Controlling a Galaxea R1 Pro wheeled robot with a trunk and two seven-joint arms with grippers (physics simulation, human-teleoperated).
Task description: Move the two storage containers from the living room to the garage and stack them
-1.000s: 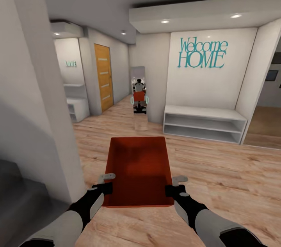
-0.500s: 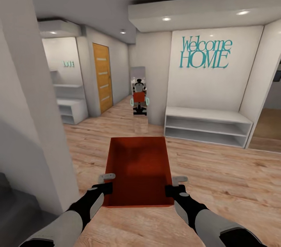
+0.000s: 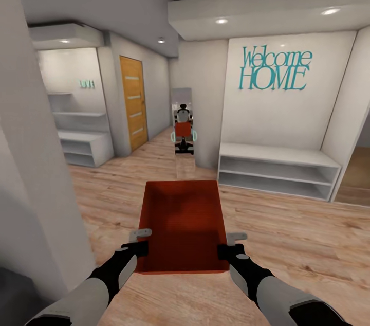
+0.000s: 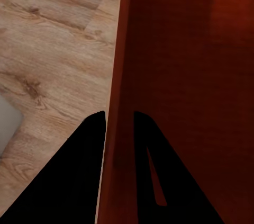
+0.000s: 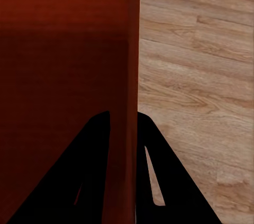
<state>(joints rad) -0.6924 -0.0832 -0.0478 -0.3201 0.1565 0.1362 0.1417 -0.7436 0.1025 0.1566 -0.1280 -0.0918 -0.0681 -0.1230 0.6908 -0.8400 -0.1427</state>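
Storage container (image 3: pixel 182 223), one red-orange open-topped bin, is hanging above the wood plank floor (image 3: pixel 288 233), carried between my two arms in front of me. From the head camera I am seeing the left gripper (image 3: pixel 140 241) and the right gripper (image 3: pixel 231 243) clamping its opposite side walls near the nearer end. The wrist cameras are giving the detail: the left gripper's black fingers (image 4: pixel 79 171) are closing on the thin smooth wall, one outside, one inside, and the right fingers (image 5: pixel 159 171) likewise. Ahead, a white shelf (image 3: pixel 277 169) is standing under teal "Welcome HOME" lettering (image 3: pixel 275 69), and a mirror (image 3: pixel 183 128) is reflecting the robot.
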